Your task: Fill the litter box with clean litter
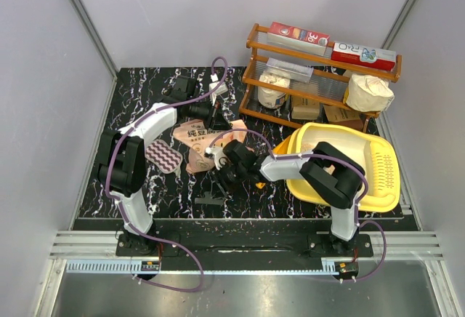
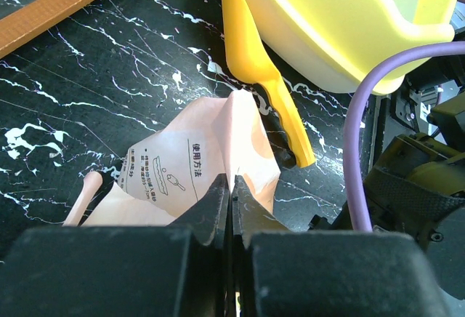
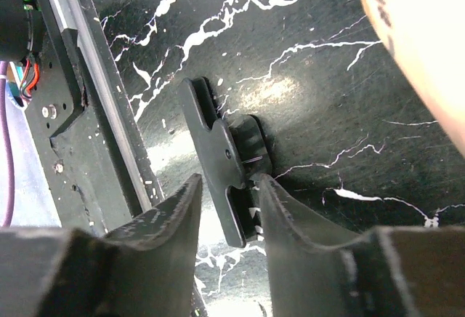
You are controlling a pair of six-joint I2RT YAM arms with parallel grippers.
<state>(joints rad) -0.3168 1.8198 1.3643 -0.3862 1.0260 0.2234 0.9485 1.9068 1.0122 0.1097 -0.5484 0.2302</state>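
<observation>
While the left tool (image 2: 229, 186) is clamped tight on a fold of the bag (image 2: 182, 179), nothing has been poured, so I'd call this early in the job. The bag is thin, crinkly peach film, slack and creased, with printed instructions on the panel facing the wrist camera. Whether its top is open I can't tell.

Over to the right tool (image 3: 229, 184): its jaws stand partly apart, straddling a black piece (image 3: 218, 142) that lies flat on the tabletop (image 3: 312, 62). A gap shows on one side, so by my reading it has hold of nothing yet. The piece is hard matte plastic, flat and notched, with a ribbed knob. What it is I can't say. The tabletop is glossy black with white marble veining and throws back the light.

Moving outward, a scoop (image 2: 254, 48) lies just beside the bag. It is smooth yellow-orange plastic, handle and all. Right behind it sits the box (image 1: 309, 131), on the right of the tabletop under the right arm. It is a big yellow tray, rigid plastic, with rounded corners, a wide rim and a slotted strip along its far-right side. What shows of its floor looks bare and no litter is in sight, though the arm hides a good part.

Left to do, I judge: get the bag open if it isn't, carry it across, and tip it into the box.
</observation>
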